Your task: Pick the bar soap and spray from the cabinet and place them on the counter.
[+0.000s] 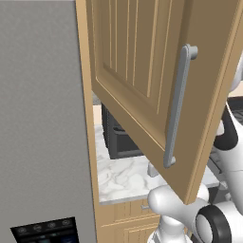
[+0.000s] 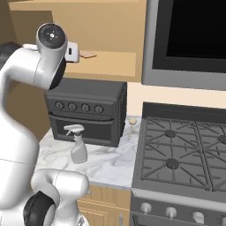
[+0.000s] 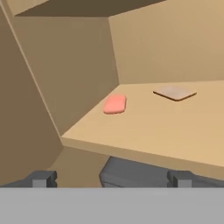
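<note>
Cabinet (image 3: 175,52) shelf: pink bar soap (image 3: 115,104)

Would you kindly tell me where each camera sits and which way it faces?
Left base view: behind the arm's left, facing the open cabinet door above the counter; white arm links at lower right.
Right base view: behind the arm's right, looking at the spray, toaster oven and stove; arm at left.
Hand view: on the hand, looking onto the cabinet shelf at the bar soap; the gripper shows, jaws open.
Both base views share the counter and toaster oven.
</note>
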Available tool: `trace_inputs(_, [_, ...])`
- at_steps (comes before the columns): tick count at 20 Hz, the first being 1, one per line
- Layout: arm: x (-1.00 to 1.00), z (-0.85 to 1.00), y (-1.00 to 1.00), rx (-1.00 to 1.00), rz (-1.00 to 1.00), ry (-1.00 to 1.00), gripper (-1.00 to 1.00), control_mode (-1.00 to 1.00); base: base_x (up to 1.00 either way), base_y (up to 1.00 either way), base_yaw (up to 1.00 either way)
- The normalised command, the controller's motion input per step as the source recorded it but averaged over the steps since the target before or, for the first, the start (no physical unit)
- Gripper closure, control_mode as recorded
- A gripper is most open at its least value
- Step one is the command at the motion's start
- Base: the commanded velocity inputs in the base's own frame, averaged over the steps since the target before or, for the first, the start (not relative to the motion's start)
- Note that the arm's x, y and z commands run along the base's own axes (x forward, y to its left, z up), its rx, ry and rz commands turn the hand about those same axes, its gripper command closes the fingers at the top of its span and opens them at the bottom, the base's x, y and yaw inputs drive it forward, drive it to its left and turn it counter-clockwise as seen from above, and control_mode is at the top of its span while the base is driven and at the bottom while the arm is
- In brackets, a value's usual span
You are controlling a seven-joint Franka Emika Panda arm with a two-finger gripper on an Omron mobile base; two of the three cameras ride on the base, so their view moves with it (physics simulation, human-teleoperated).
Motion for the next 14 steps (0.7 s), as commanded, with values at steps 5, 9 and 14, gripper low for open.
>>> trace_inputs(5, [0.05,-0.02,0.01,0.08,0.06,0.00,-1.00,-1.00,0.00,0.00,0.00])
trace_inputs(9, [0.08,0.00,0.10,0.01,0.04,0.00,-1.00,-1.00,0.00,0.00,0.00])
trace_inputs(14, [0.05,0.00,0.17,0.00,0.03,0.00,-1.00,-1.00,0.00,0.00,0.00])
